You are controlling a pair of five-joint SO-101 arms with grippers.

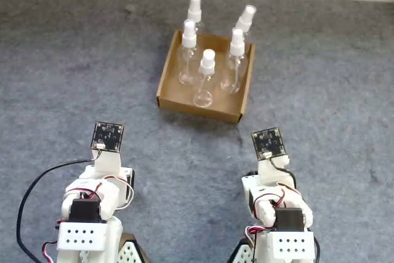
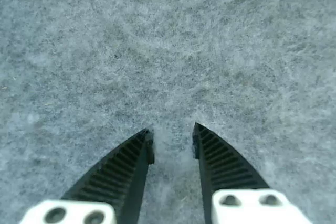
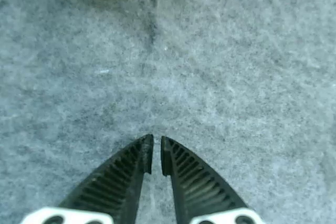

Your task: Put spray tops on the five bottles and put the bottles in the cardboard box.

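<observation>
1. Five bottles [image 1: 206,84], clear, fitted with white spray tops [image 1: 208,61]: upright inside the cardboard box [image 1: 200,109], at 12 o'clock on the grey mat [image 1: 61,60].
2. Probably light, stiff, smooth-walled and slippery, easily tipped; best gripped at the neck, just below the top.
3. Left gripper [image 2: 172,135], at 7 o'clock: jaws slightly parted, holding nothing, low over the mat.
4. Right gripper [image 3: 156,148], at 5 o'clock: jaws almost touching, holding nothing, well apart from the box.

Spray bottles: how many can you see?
5 spray bottles, all capped, in the cardboard box: two at the far side, two mid-box, one in front. None seems hidden.
</observation>
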